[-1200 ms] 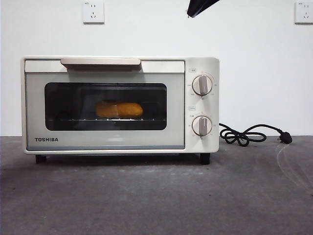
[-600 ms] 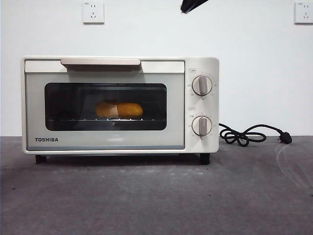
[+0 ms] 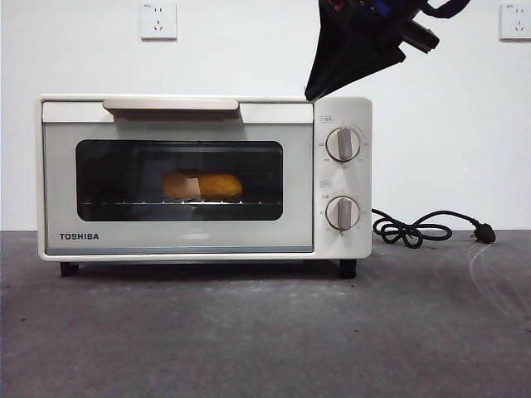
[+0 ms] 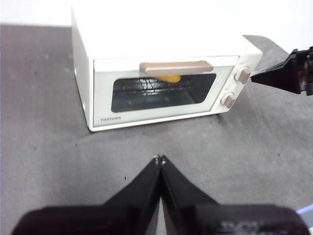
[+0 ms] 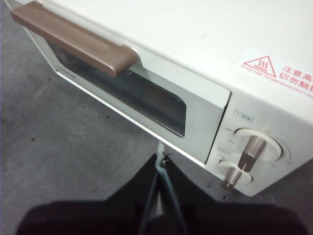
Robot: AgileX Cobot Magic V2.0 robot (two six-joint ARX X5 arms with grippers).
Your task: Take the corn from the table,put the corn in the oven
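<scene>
The corn [image 3: 203, 185] lies on the rack inside the oven [image 3: 178, 240], seen through the dark glass of the closed door; the left wrist view shows the corn [image 4: 169, 78] as a yellow patch just under the handle. My right gripper [image 3: 309, 94] hangs shut in front of the oven's upper right corner, above the knobs, holding nothing. Its own view has the right gripper [image 5: 160, 157] near the door's lower edge, beside the knobs [image 5: 247, 156]. Back over the table [image 4: 44, 161], well short of the oven [image 4: 161, 34], my left gripper [image 4: 159, 157] is shut and empty.
A beige bar handle [image 3: 170, 104] runs along the door's top. Two round knobs [image 3: 343, 143] sit on the oven's right panel. A black cord with its plug [image 3: 415, 230] lies on the table to the oven's right. Wall sockets [image 3: 158, 20] are behind.
A dark arm has come down from the top edge to the oven's upper right corner. The corn and the closed door have not moved.
</scene>
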